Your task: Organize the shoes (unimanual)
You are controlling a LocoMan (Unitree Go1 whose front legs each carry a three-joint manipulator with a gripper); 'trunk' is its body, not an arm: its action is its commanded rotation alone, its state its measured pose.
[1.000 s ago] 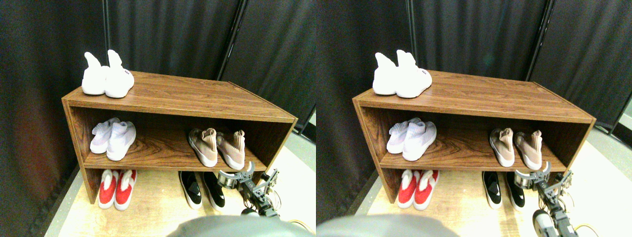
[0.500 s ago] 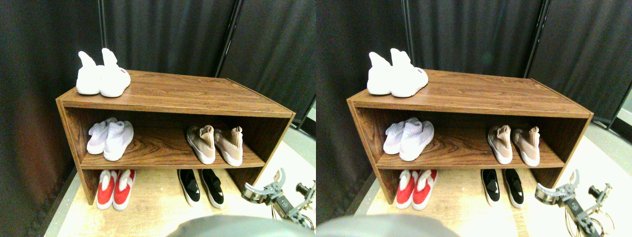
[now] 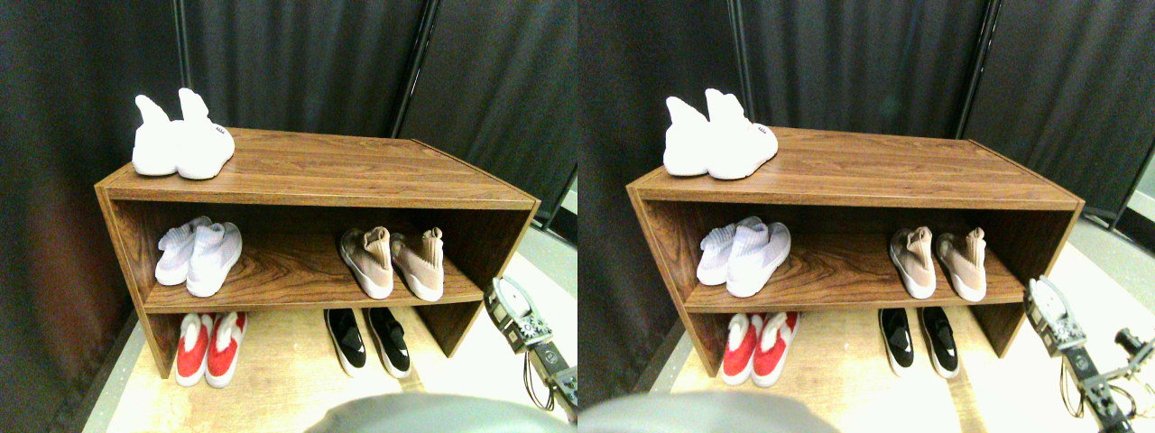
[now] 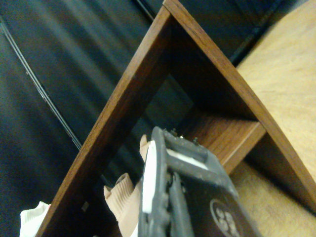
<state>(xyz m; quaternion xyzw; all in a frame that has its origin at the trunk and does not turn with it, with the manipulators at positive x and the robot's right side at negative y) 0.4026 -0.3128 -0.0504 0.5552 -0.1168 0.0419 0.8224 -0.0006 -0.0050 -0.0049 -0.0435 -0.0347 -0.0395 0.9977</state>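
Stereo pair view shows beige shoes (image 3: 393,262) paired on the shelf's (image 3: 307,170) middle board, black shoes (image 3: 368,341) beneath, seemingly tidy; the gripper (image 3: 512,311), off its right end, carries nothing, jaw opening unclear.

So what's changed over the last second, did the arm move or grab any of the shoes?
The right pincer pulled back from in front of the black pair, swinging out to the right past the shelf's end panel and rising. It took hold of nothing. The black pair, the beige pair, and the white and red pairs kept their places on the shelf; the camera view shifted slightly.
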